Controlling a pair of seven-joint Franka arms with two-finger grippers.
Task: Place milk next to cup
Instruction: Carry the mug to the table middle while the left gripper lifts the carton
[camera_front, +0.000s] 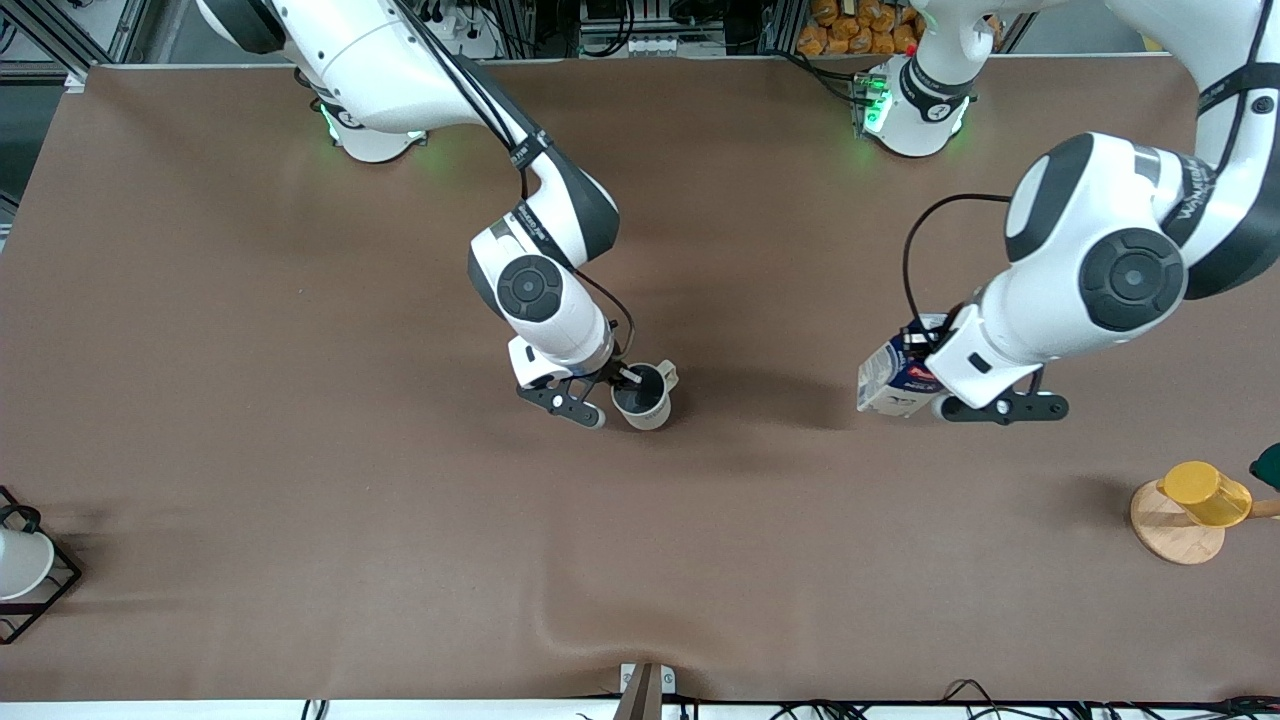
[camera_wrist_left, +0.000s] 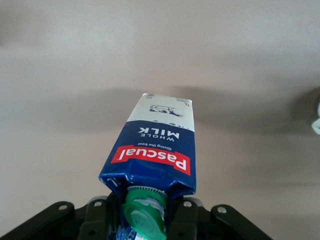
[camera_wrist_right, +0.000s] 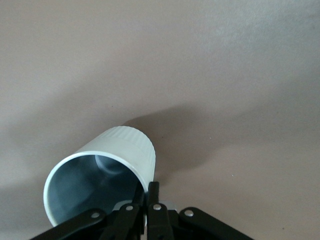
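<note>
The milk (camera_front: 893, 378) is a dark blue carton with a red label band, whitish sides and a green cap (camera_wrist_left: 145, 217). My left gripper (camera_front: 928, 362) is shut on its gable top and holds it tilted, high over the table. In the left wrist view the left gripper (camera_wrist_left: 142, 216) has one finger on each side of the carton (camera_wrist_left: 157, 145). The cup (camera_front: 642, 398) is cream-white with a grey inside. My right gripper (camera_front: 622, 381) is shut on its rim. In the right wrist view the right gripper (camera_wrist_right: 148, 200) pinches the cup wall (camera_wrist_right: 127, 150). A wide stretch of brown cloth separates cup and milk.
A yellow cup (camera_front: 1205, 493) sits on a round wooden disc (camera_front: 1170, 530) at the left arm's end. A plain white cup (camera_front: 20, 562) in a black wire frame (camera_front: 62, 590) stands at the right arm's end. The cloth has a fold (camera_front: 560, 630) near the front edge.
</note>
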